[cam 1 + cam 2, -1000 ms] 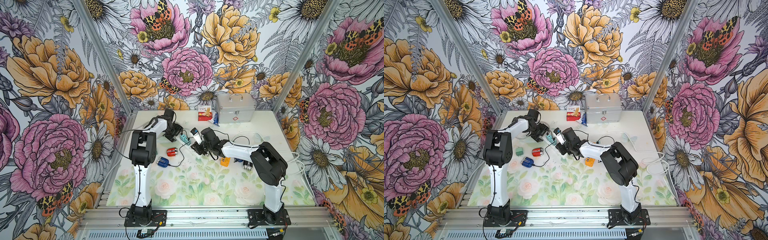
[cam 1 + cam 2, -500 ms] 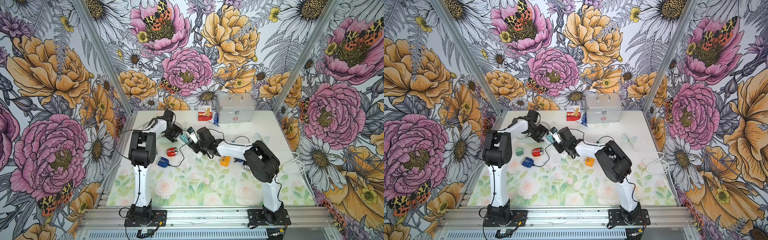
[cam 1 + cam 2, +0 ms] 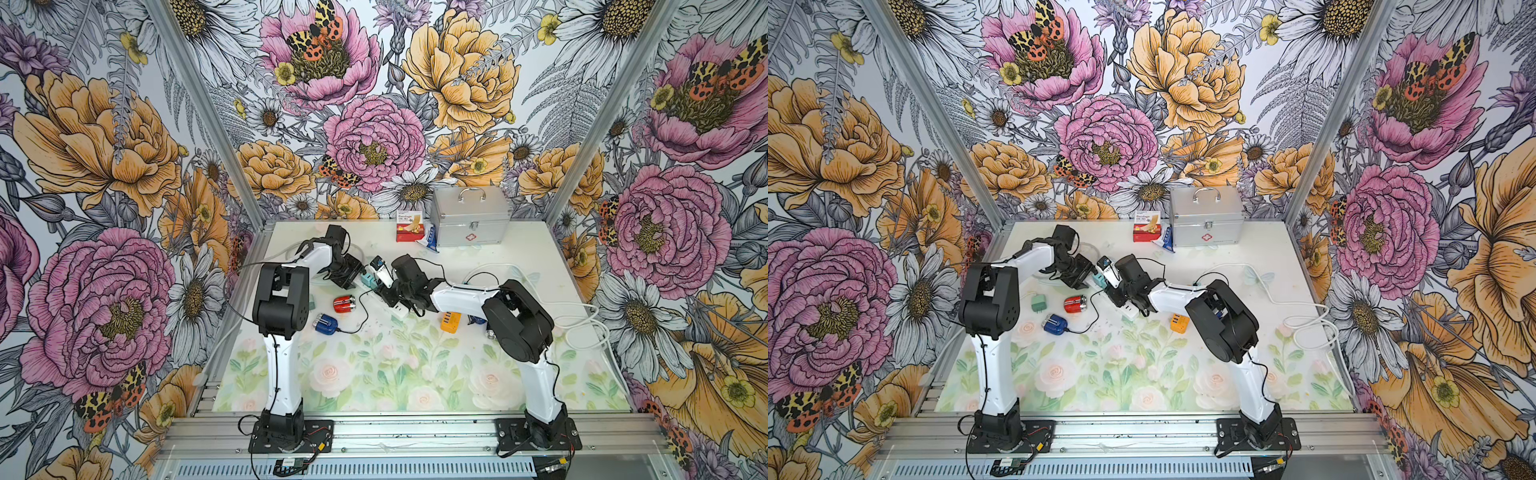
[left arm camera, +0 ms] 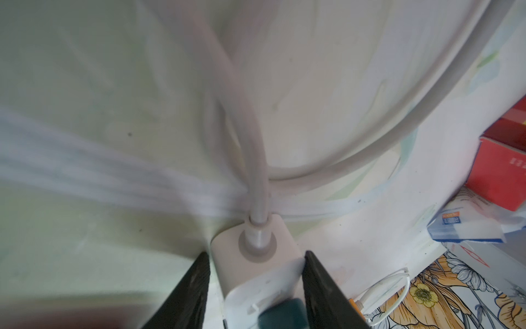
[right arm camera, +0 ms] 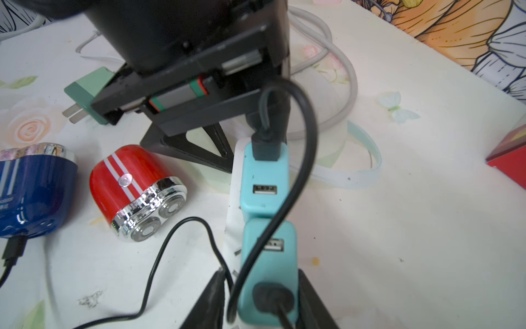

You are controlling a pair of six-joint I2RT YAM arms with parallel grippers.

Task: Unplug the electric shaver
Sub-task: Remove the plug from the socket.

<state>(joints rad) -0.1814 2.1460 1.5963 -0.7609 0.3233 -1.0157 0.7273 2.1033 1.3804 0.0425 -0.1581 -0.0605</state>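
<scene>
Straddling boxy white strip [image 4: 256, 273]: left jaws | right jaws: rounded teal adapter [image 5: 276, 270] | grips unclear

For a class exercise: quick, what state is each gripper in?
Left gripper: astride the end of the power strip; grip cannot be told.
Right gripper: astride a teal charger; grip cannot be told.

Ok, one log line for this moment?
left gripper: straddling power strip end | right gripper: straddling teal charger | grip: unclear | blue shaver: cable attached
</scene>
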